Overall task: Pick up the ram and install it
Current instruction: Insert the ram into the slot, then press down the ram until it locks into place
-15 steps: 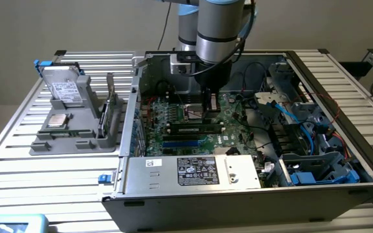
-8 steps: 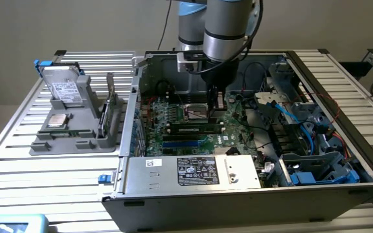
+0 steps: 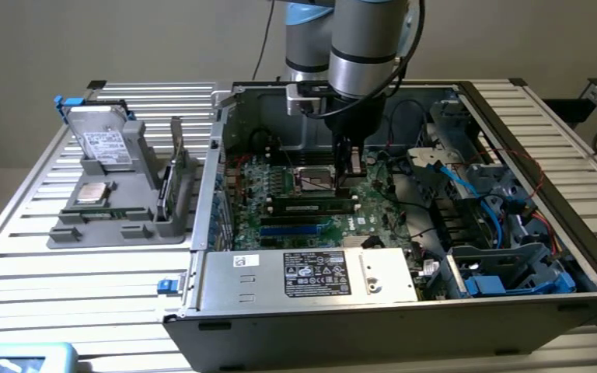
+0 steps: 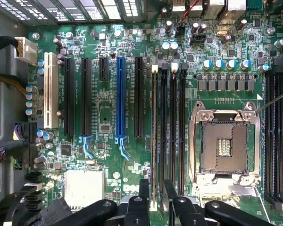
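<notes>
Open computer case point(image 3: 382, 326) lies flat on the slatted table, so the arm can work straight down. Parts tray point(image 3: 122, 229) sits at nine o'clock from it in the exterior view, within reach. Motherboard point(image 4: 108, 108) faces up. Gripper point(image 3: 348, 172) hangs over the memory slots, fingers point(image 4: 144, 193) apart and gripping nothing, straddling the slot line. The ram point(image 3: 309, 207) stands on edge in a slot, at seven o'clock from the gripper, apparently seated. Processor socket point(image 4: 225, 146) alongside is empty.

Two rams point(image 3: 314, 207), one hard drive point(image 3: 105, 144)
</notes>
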